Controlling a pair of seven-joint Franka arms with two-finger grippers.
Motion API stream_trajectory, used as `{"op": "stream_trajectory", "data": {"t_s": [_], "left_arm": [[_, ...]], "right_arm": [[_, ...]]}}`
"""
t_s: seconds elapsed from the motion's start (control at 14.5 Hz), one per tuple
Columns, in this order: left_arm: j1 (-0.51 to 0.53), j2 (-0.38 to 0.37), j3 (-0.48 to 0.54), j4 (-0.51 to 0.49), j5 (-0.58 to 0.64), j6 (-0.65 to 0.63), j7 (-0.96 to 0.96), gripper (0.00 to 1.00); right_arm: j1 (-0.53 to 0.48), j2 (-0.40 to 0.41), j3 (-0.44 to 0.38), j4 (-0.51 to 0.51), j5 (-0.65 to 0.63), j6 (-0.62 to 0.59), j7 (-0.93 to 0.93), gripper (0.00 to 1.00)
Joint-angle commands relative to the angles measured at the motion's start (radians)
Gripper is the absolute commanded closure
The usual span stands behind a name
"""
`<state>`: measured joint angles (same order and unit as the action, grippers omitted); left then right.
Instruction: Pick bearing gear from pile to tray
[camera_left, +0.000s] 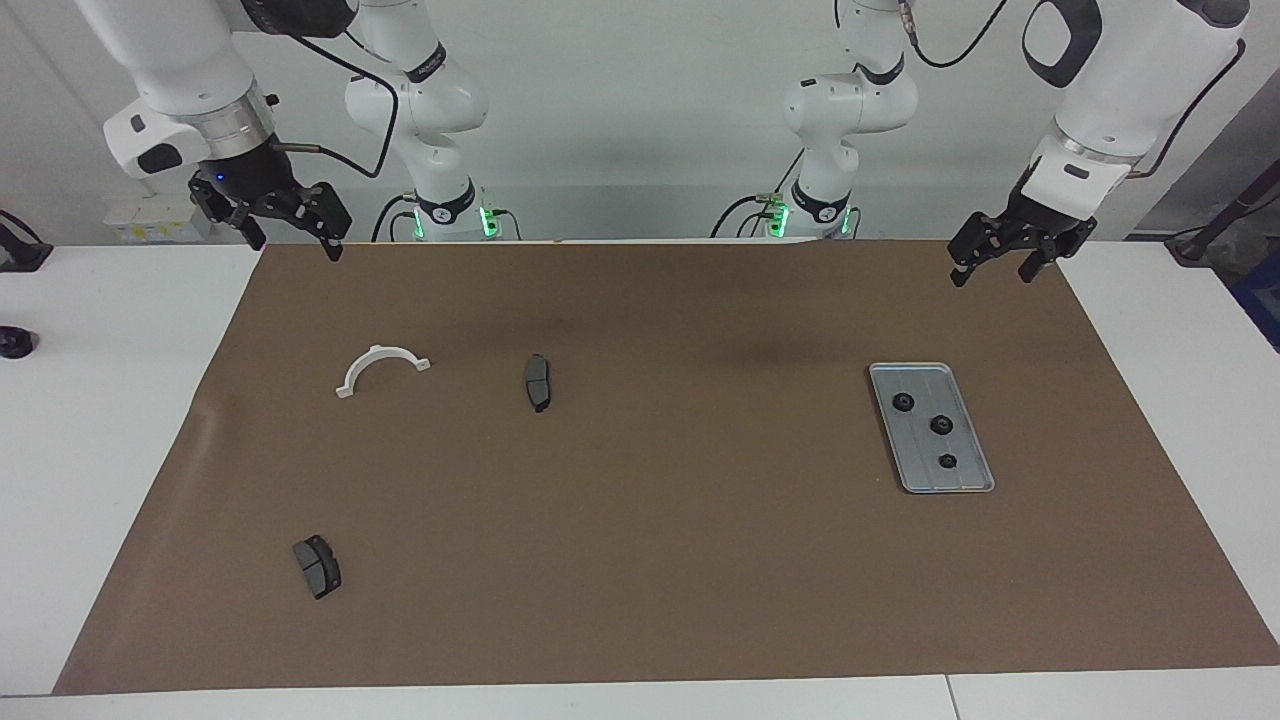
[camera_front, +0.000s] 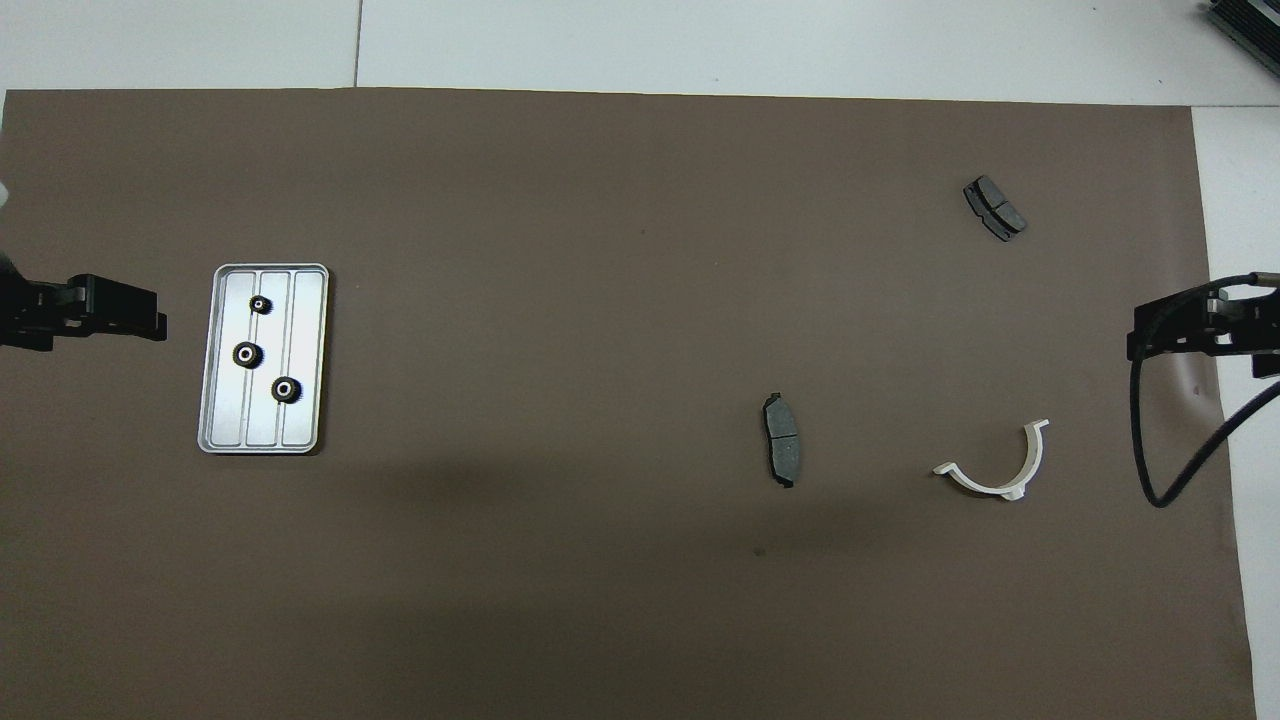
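Note:
The silver tray (camera_left: 915, 452) lies on the brown mat toward the left arm's end; it also shows in the overhead view (camera_front: 302, 315). Three small black gears (camera_left: 940, 424) lie in it (camera_front: 247, 354). The loose parts are spread out: a white half-ring bracket (camera_left: 383, 351) (camera_front: 990, 487) and two dark grey brake pads (camera_left: 538, 383) (camera_left: 318, 566). No gear shows on the mat outside the tray. My left gripper (camera_left: 993, 272) hangs open and empty over the mat's edge beside the tray. My right gripper (camera_left: 297, 243) hangs open and empty over the mat's edge at its own end.
The brown mat (camera_left: 640, 560) covers most of the white table. A small black object (camera_left: 15, 342) sits on the white table at the right arm's end. A black cable (camera_front: 1150, 470) hangs from the right arm.

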<state>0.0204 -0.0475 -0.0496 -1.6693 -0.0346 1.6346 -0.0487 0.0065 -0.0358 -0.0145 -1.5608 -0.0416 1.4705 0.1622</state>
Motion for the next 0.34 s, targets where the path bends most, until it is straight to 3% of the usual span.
{"op": "stream_trajectory", "data": {"t_s": [0.0, 0.28], "left_arm": [[0.003, -0.015, 0.002, -0.021, 0.002, 0.007, 0.015, 0.00], [0.001, -0.015, 0.000, -0.021, 0.002, 0.005, 0.016, 0.00]], "right_arm": [[-0.016, -0.024, 0.011, -0.030, 0.020, 0.021, 0.005, 0.00], [-0.016, -0.024, 0.010, -0.030, 0.020, 0.021, 0.005, 0.00]]}}
